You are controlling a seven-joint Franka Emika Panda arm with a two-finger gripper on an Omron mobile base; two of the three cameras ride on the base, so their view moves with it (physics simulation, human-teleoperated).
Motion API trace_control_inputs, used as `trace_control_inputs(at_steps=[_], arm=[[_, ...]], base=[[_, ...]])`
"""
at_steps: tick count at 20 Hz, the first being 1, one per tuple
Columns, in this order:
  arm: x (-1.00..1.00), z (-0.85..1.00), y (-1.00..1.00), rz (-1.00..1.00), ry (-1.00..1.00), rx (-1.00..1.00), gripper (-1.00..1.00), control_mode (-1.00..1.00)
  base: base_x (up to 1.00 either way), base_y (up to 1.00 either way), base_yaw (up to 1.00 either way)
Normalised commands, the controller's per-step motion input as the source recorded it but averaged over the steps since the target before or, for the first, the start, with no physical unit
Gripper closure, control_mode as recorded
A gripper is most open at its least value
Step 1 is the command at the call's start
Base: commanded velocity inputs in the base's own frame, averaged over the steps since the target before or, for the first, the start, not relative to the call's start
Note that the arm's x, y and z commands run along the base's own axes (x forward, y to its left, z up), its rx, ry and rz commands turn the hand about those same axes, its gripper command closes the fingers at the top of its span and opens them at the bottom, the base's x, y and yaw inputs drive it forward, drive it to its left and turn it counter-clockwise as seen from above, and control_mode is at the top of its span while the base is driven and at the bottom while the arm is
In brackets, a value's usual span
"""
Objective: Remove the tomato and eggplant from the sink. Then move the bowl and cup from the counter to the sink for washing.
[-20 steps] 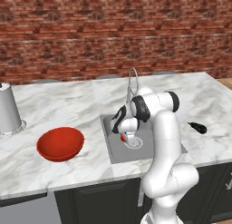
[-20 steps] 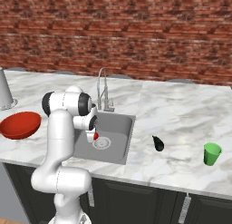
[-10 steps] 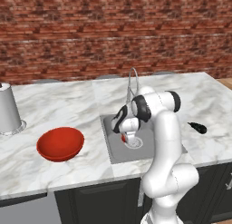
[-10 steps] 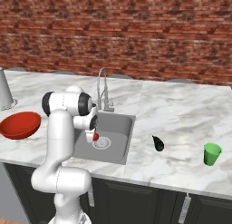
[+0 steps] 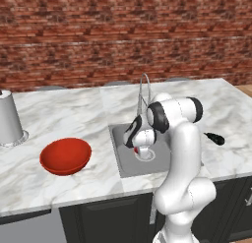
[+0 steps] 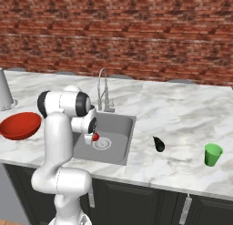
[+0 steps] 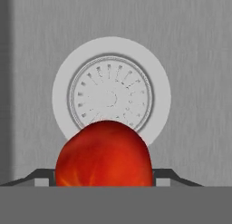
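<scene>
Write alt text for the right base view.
The white arm's hand reaches into the grey sink with the red tomato between its fingers. On the marble counter lie the eggplant, green cup and red bowl.

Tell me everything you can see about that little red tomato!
The tomato is a small, shiny, round ball, red with orange patches and smooth skin. It sits between the fingers of the robot's claw, whose dark tips show on either side of it in the hand view. It looks gripped. It is over the grey sink, and the round white drain lies just behind it. In the right base view it is a tiny red dot beside the claw.
</scene>
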Motion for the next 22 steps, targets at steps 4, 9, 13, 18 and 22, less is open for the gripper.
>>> trace_control_inputs(at_steps=[4,9,13,18,22], arm=[[-0.27,0.29,-0.01,-0.03,-0.07,0.0,1.0,-1.0],[-0.23,0.32,-0.03,-0.01,0.0,0.0,1.0,-1.0],[-0.17,0.35,-0.08,0.0,0.0,0.0,1.0,-1.0],[-0.2,0.35,-0.09,0.0,0.0,0.0,1.0,-1.0],[-0.26,0.34,-0.11,0.0,0.0,0.0,1.0,-1.0]], base=[[0.0,0.0,0.0],[0.0,0.0,0.0],[0.0,0.0,0.0],[0.0,0.0,0.0],[0.0,0.0,0.0]])
